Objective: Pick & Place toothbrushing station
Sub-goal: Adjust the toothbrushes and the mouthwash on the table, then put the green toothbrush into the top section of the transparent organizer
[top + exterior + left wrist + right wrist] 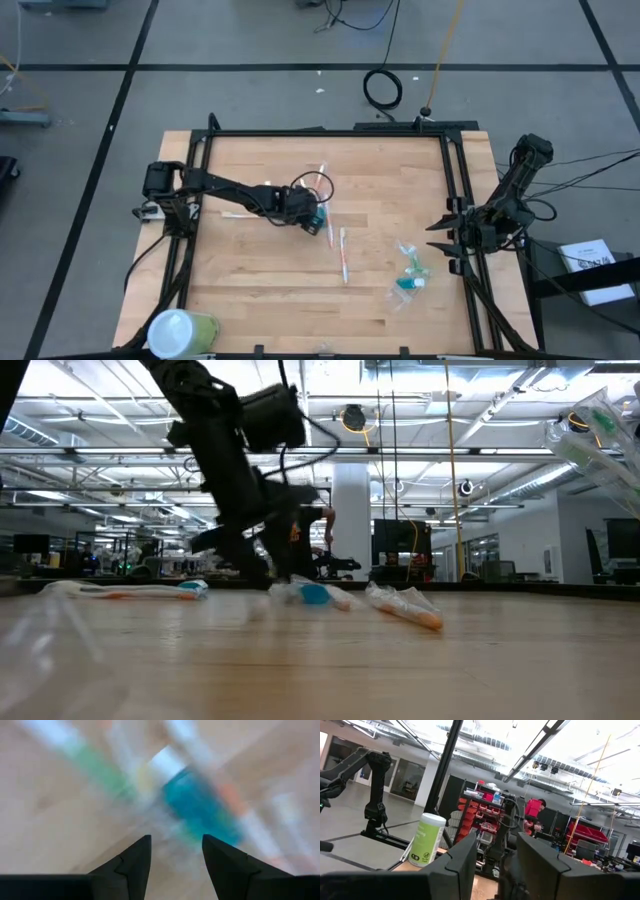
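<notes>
High view: left hand [318, 220] reaches low over a teal tube [317, 213], fingers apart (right hand [447, 238] waits, parted).

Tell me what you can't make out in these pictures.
- Left wrist view: the teal tube and the toothbrushes around it are smeared by blur; no print readable.
- High view: the clear packets near the right claw are too small to tell what they hold.
- Low view: a clear wrapper is cut off by the right edge.
</notes>
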You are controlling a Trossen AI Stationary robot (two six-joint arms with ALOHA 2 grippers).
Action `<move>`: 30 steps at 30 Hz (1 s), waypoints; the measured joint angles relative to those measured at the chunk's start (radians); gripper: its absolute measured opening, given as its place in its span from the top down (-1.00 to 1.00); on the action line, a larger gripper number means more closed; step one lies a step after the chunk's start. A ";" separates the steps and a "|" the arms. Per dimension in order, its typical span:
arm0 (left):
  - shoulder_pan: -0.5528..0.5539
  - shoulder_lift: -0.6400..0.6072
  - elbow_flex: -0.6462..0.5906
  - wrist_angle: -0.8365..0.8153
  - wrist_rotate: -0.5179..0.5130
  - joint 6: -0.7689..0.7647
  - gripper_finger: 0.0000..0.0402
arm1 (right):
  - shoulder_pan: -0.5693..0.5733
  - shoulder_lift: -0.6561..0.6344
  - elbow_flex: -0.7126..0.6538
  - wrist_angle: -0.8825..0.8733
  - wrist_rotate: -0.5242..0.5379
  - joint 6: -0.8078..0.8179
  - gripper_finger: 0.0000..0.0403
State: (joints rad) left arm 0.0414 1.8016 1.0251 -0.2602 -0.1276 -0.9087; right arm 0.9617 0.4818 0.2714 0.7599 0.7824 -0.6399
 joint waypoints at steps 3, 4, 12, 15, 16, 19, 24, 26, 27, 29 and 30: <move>0.002 0.001 0.000 0.141 -0.012 0.064 0.08 | 0.000 0.000 0.000 0.000 0.001 0.000 0.34; 0.002 0.001 0.000 0.190 -0.032 0.094 0.08 | 0.000 0.000 0.000 0.000 0.001 0.000 0.34; 0.049 -0.058 0.001 0.187 -0.165 0.733 0.08 | 0.000 0.000 0.000 -0.001 0.001 0.001 0.34; 0.071 -0.082 0.001 0.096 -0.184 0.983 0.08 | 0.000 0.000 0.000 -0.001 0.001 0.002 0.34; 0.082 -0.085 0.001 0.065 -0.174 1.059 0.08 | 0.000 0.000 0.000 -0.001 0.002 0.002 0.34; 0.134 -0.081 0.020 -0.050 -0.070 1.162 0.08 | 0.000 0.000 0.000 -0.001 0.002 0.003 0.34; 0.187 -0.038 0.066 -0.188 0.045 1.283 0.08 | 0.000 0.000 0.000 0.014 0.002 0.001 0.34; 0.185 -0.030 0.072 -0.187 0.050 1.416 0.08 | 0.000 0.001 0.000 0.020 0.001 -0.002 0.34; 0.184 -0.027 0.073 -0.183 0.049 1.476 0.08 | 0.000 0.001 0.000 0.022 0.002 -0.004 0.34; 0.184 -0.013 0.073 -0.182 0.038 1.571 0.08 | 0.000 0.001 0.000 0.022 0.003 -0.004 0.34; 0.186 -0.004 0.073 -0.182 0.025 1.609 0.08 | 0.000 0.001 0.000 0.023 0.003 -0.003 0.34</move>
State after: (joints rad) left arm 0.2272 1.7981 1.0981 -0.4425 -0.1026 0.7000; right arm 0.9615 0.4824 0.2714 0.7825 0.7850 -0.6425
